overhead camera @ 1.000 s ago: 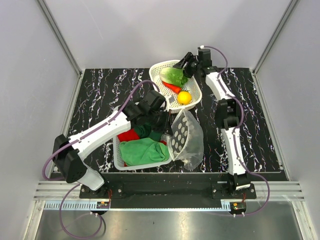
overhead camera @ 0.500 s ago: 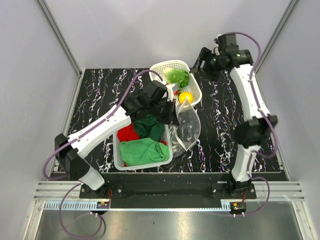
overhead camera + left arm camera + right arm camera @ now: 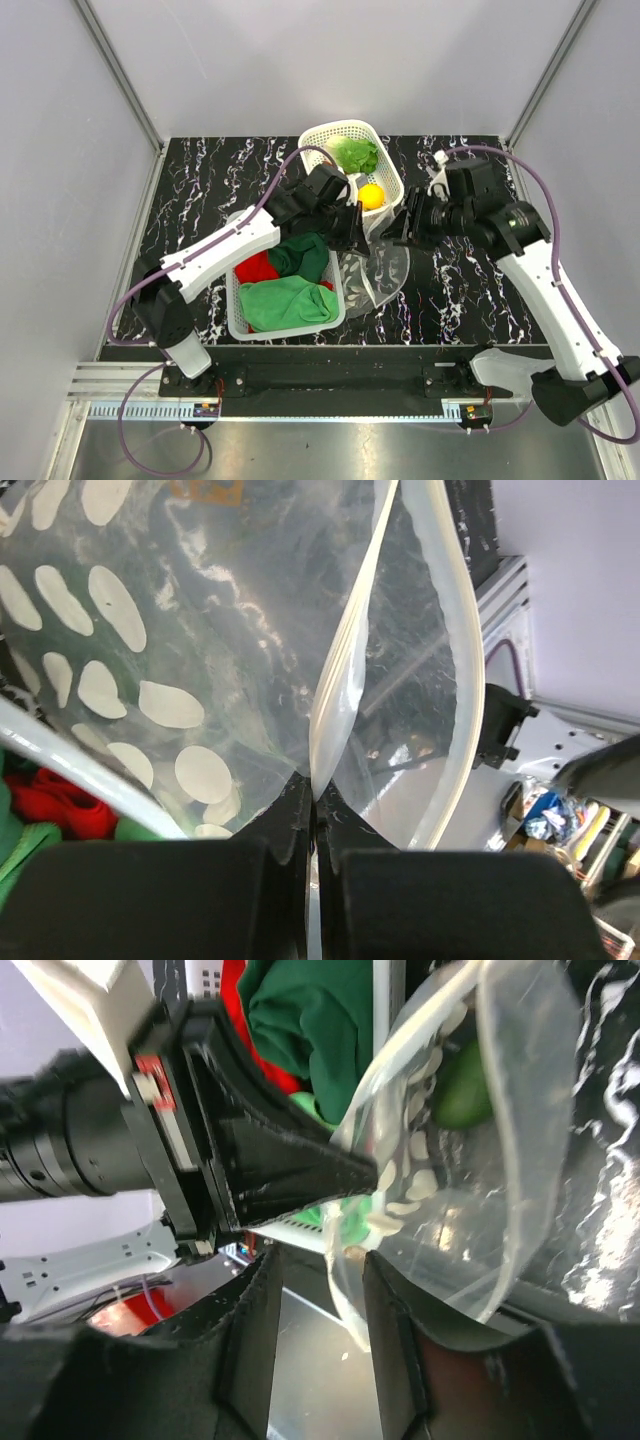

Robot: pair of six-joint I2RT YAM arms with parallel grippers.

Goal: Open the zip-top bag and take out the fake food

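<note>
Left arm and right arm stretch inward, wrists mid-frame over the zip-top bag. We see the left gripper pinched on its rim, the right gripper spread astride it. Both lettuce and lemon sit in the top-centre basket.

The zip-top bag is a clear, crinkled plastic pouch with white oval marks on one wall and white zip strips along the mouth. It hangs tilted just right of the near white basket, its zip edge pinched in the left gripper. The mouth is parted, and the two strips diverge from its far corner. Of the fake food, the green lettuce and the yellow lemon lie in the far white basket, with the lemon at its near end.
</note>
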